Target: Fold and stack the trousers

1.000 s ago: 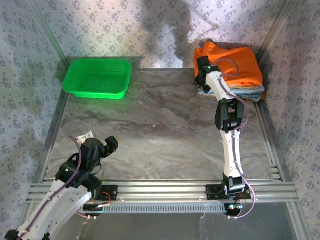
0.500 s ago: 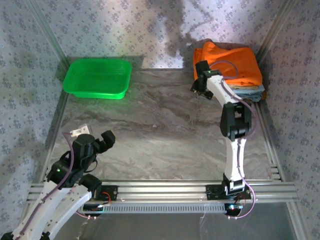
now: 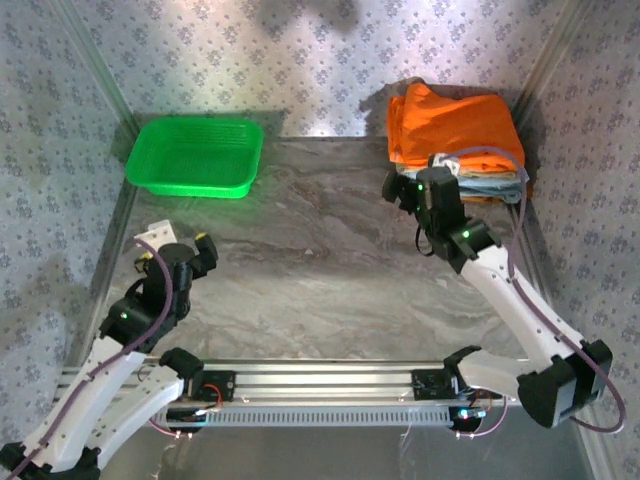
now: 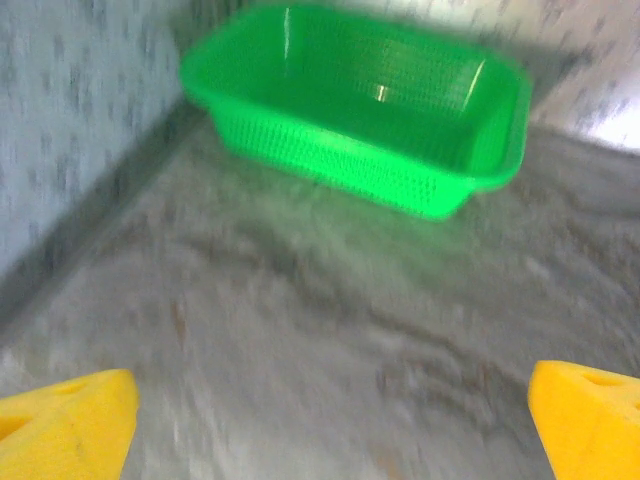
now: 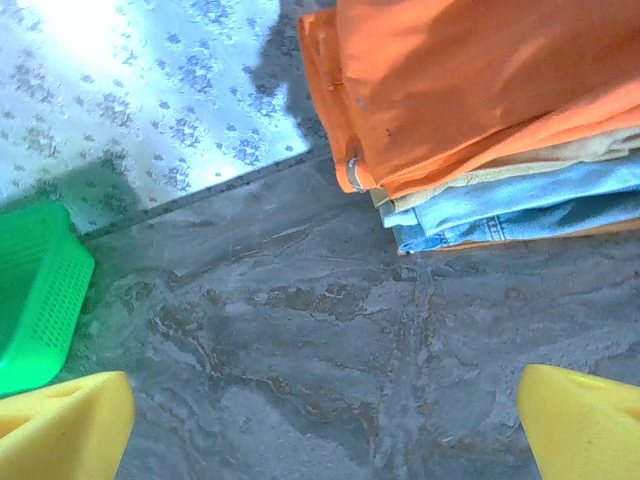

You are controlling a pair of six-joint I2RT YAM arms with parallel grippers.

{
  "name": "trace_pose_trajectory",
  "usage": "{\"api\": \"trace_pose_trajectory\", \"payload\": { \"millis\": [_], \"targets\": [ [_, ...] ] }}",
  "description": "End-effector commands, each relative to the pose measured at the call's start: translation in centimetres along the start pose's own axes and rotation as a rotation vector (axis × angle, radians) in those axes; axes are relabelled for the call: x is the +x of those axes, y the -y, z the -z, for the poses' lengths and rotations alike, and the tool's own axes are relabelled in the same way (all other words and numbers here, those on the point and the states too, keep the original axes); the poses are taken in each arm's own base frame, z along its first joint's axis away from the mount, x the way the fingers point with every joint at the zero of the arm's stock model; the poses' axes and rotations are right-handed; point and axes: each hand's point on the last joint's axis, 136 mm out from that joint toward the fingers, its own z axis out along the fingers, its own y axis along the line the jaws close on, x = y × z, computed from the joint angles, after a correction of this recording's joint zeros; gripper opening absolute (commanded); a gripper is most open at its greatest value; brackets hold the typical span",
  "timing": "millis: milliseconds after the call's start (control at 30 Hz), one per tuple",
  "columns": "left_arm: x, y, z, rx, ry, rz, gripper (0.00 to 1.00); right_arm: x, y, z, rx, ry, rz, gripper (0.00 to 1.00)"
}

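From above, the trousers (image 3: 455,125) lie folded at the table's (image 3: 320,260) one o'clock. The right gripper (image 3: 398,187) hangs just off their seven o'clock, and the left gripper (image 3: 203,250) sits well apart at eight. In the left wrist view the fingertips are spread wide and empty, with the green basket (image 4: 360,110) at twelve. In the right wrist view the jaws are also parted and bare, and the trousers at one o'clock rest on a tan garment (image 5: 560,157) and light blue garments (image 5: 520,205). Folding and stacking look done. Next, I judge, the right arm need only draw clear without snagging cloth.
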Motion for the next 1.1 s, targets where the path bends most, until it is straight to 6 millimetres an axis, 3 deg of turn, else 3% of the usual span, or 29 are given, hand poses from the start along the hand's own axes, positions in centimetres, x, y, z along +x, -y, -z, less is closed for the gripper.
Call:
{"api": "trace_pose_trajectory", "payload": {
  "millis": [0, 133, 233, 333, 400, 533, 700, 800, 867, 1067],
  "targets": [
    [-1.8, 1.3, -1.6, 0.033, 0.246, -0.136, 1.00, 0.4, 0.4, -2.3, -0.011, 0.019, 0.137, 1.00],
    [1.1, 0.2, -4.5, 0.045, 0.313, -0.118, 0.99, 0.7, -0.2, -2.8, -0.125, 0.080, 0.248, 1.00],
    [3.1, -2.4, -7.3, -0.016, 0.260, -0.076, 1.00, 0.1, -1.2, -1.2, -0.253, 0.279, 0.416, 1.00],
    [4.6, -4.1, -9.8, -0.045, 0.217, -0.028, 1.00, 1.2, -0.7, -1.2, -0.269, 0.275, 0.562, 1.00],
    [5.5, -4.7, -11.2, -0.070, 0.203, -0.036, 1.00, 2.5, 0.5, -2.0, -0.263, 0.186, 0.593, 1.00],
    [6.9, -5.0, -13.9, -0.061, 0.165, -0.050, 1.00, 3.3, 3.4, -2.9, -0.220, 0.164, 0.544, 1.00],
    [7.3, -5.2, -16.7, -0.042, 0.149, -0.014, 1.00, 4.9, 8.3, -4.4, -0.092, 0.138, 0.498, 1.00],
    [8.7, -3.7, -18.6, 0.047, 0.115, -0.046, 1.00, 6.5, 10.9, -5.6, -0.035, 0.124, 0.452, 1.00],
    [8.5, -3.0, -19.2, 0.076, 0.099, -0.063, 1.00, 7.6, 12.3, -6.2, -0.023, 0.111, 0.399, 1.00],
    [9.1, -1.4, -20.6, 0.125, -0.003, -0.122, 1.00, 10.1, 14.6, -7.5, 0.037, 0.128, 0.398, 1.00]
  ]
}}
